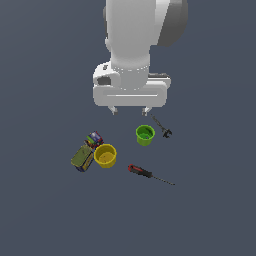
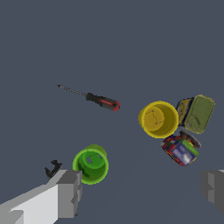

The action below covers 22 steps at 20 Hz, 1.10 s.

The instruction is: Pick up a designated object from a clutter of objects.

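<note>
Olive-green box (image 1: 82, 158) at the exterior view's left edge of the clutter, touching the yellow cup (image 1: 105, 155), just beside the multicoloured can (image 1: 94, 139). Well apart from the gripper (image 1: 130, 109), down and leftward; long axis tilted. Jaws wide, empty.

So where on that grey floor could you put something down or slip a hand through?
Crowded: the yellow cup, olive box and small can sit bunched together. A free lane runs between that bunch and the green cup. Bare floor also lies beyond the screwdriver, and wide on both sides of the exterior view.
</note>
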{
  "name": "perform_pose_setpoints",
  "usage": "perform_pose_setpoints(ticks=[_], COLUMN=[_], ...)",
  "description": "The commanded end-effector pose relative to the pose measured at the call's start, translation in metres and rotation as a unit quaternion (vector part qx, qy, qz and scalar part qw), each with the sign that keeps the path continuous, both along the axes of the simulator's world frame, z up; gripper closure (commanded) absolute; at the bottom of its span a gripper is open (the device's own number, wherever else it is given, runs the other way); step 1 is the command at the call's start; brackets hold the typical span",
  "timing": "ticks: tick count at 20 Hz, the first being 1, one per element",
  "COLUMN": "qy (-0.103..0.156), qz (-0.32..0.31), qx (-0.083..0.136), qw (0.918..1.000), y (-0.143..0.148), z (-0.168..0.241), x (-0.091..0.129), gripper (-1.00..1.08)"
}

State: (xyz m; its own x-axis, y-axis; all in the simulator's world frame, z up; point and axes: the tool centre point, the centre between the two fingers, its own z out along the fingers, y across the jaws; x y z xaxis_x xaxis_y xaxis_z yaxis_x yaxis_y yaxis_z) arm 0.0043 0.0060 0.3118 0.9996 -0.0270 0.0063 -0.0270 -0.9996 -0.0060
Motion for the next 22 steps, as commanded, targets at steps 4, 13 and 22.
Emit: perform_pose_setpoints(ticks=[4,13,22], qy=[-0.001,-0.005,-0.004], qz=[-0.002,-0.013,-0.026], qx=[0.0,-0.002,0.002], qw=[1.0,0.9999,0.9996], y=[-0.002,-0.009,-0.022], z=[0.003,0.014,-0.001], x=[0.0,0.0,0.009], gripper=[-0.92,-0.92,-0.92])
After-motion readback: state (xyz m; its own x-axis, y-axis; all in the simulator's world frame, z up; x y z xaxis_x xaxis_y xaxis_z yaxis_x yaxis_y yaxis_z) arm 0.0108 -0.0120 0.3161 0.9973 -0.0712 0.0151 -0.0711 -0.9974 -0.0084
